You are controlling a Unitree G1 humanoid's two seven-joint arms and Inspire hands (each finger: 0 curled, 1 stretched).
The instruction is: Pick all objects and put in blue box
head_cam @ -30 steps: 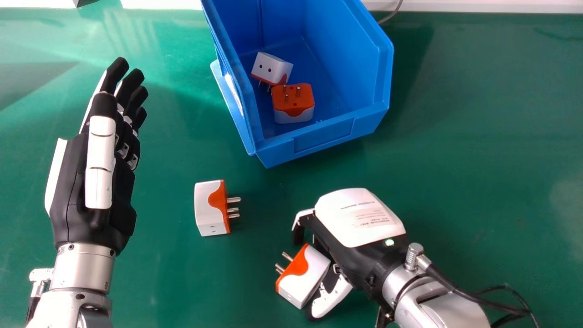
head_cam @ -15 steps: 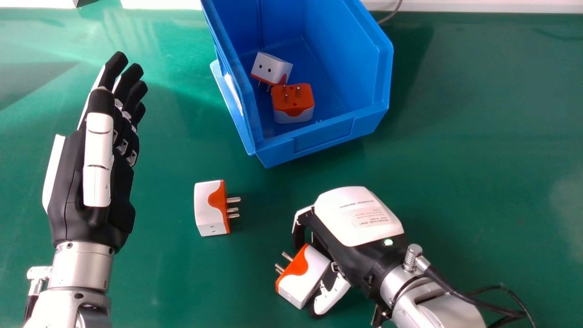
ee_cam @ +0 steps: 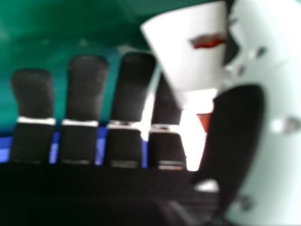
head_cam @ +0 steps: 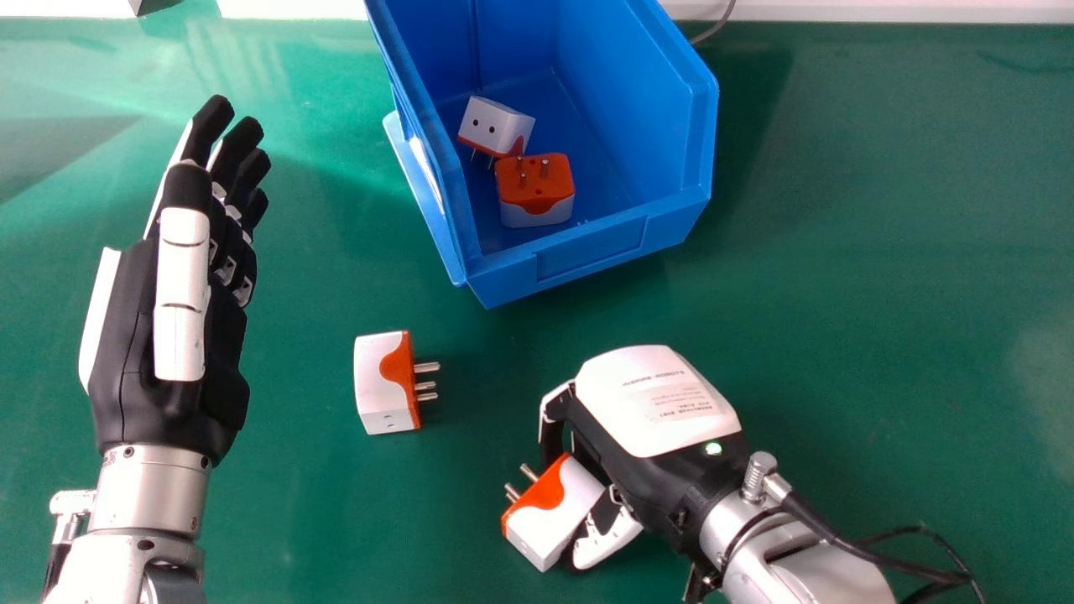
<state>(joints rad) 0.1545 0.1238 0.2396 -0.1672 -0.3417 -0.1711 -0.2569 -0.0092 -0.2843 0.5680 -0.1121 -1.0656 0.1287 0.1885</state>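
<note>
Blue plastic was seen in the open-topped box (head_cam: 591, 252), which was placed on the green table (head_cam: 881, 294). Two blocky plug adapters were contained in it: a white adapter with two round holes and an orange base (head_cam: 495, 126) and, just beside it, an orange-faced adapter with its metal pins upward (head_cam: 537, 186). A white-and-orange adapter on its side (head_cam: 382, 382) was located on the table, between the two hands, its pins directed rightward. Another blocky adapter, white with an orange pin face (head_cam: 550, 512), was grasped between the bent fingers and thumb of the right robot hand (head_cam: 659, 403), nearer than the box. The left robot hand (head_cam: 138, 352) was positioned at the left, its fingers extended.
</note>
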